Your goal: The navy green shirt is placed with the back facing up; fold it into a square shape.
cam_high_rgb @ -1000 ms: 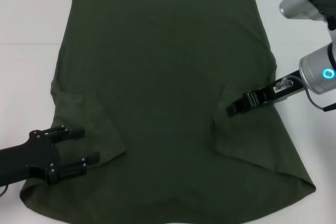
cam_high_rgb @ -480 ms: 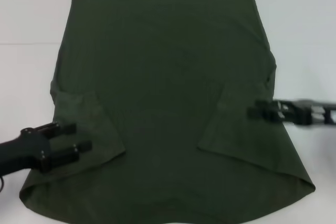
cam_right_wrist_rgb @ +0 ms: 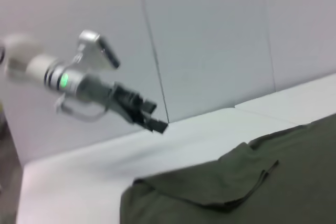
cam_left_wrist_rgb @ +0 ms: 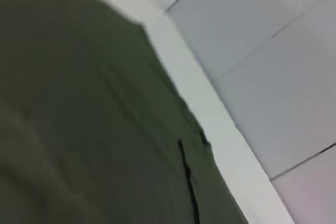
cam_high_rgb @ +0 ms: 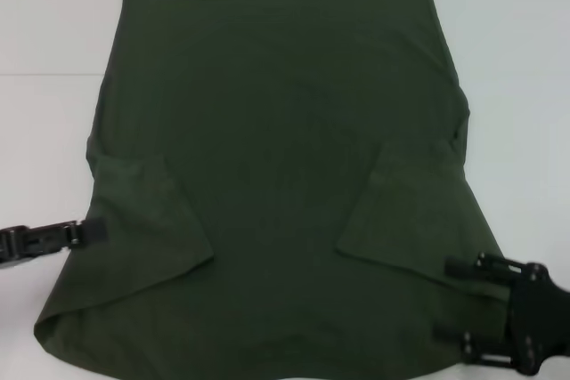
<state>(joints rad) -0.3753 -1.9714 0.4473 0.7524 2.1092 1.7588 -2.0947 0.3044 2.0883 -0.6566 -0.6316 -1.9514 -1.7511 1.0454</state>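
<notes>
A dark green shirt (cam_high_rgb: 276, 175) lies flat, back up, on a white tabletop (cam_high_rgb: 517, 86), both sleeves already folded inward. The left hand (cam_high_rgb: 85, 232) sits at the shirt's left edge; its fingers are parted. The right hand (cam_high_rgb: 450, 300), fingers apart, hovers over the near right corner. The cloth looks light, limp and prone to wrinkling; pinching corners or hem edges would likely lift it most evenly.

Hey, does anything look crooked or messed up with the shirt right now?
Nothing is damaged. The navy green shirt lies flat with both sleeves folded inward, but unevenly: the right-side flap reaches further in. The left gripper sits at its left edge, the right gripper over the near right corner.
</notes>
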